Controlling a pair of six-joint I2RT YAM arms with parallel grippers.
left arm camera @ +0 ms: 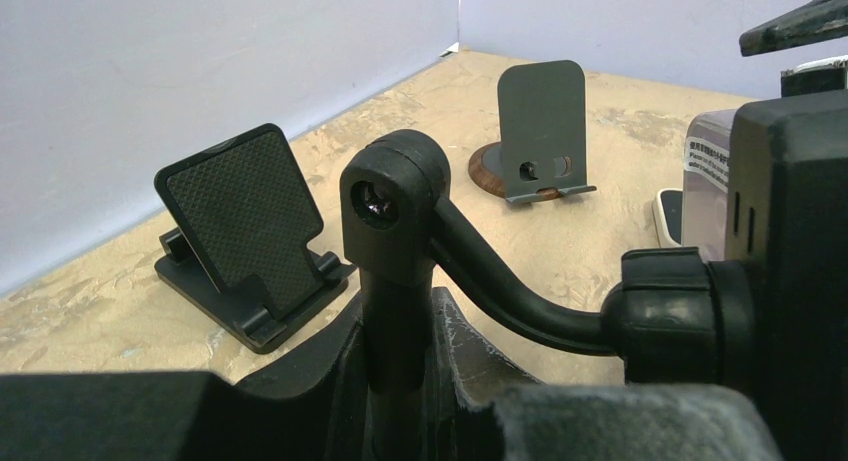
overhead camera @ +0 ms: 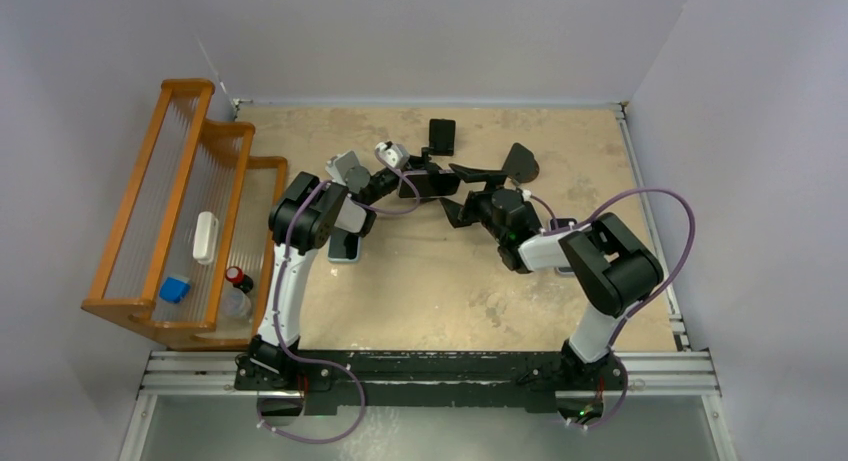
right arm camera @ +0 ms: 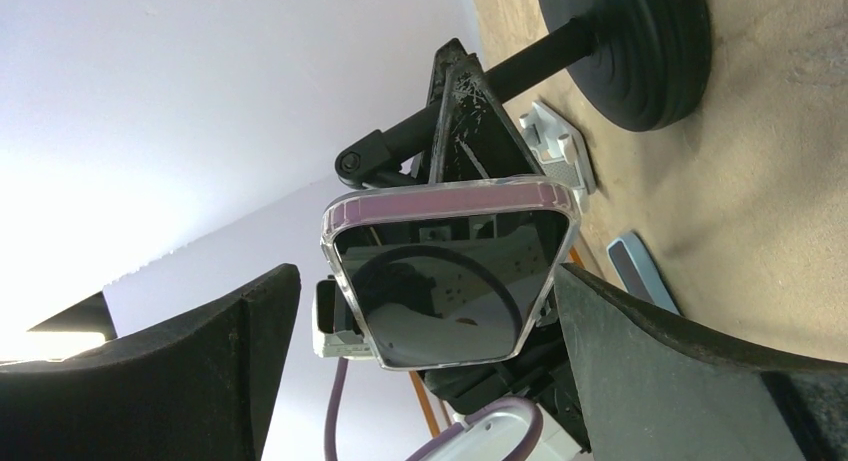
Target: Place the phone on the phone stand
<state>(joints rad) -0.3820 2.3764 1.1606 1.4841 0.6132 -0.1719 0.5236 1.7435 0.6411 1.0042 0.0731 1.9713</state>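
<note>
Phone (right arm camera: 450, 271) looks seated on the stand (right arm camera: 640, 51); left gripper (left arm camera: 395, 331) clamps the stand's stem; right gripper (overhead camera: 447, 186), spread wide, must move in toward the phone and close.

Top view's evenly lit and kinda soft, hardly any shadows on the table (overhead camera: 420, 291). Left wrist cam is sharp further back but the dark stuff right at the lens goes mushy. The right wrist one has a blown-out wall (right arm camera: 60, 211) on the left plus reflections all over the phone (right arm camera: 450, 281) screen.
</note>
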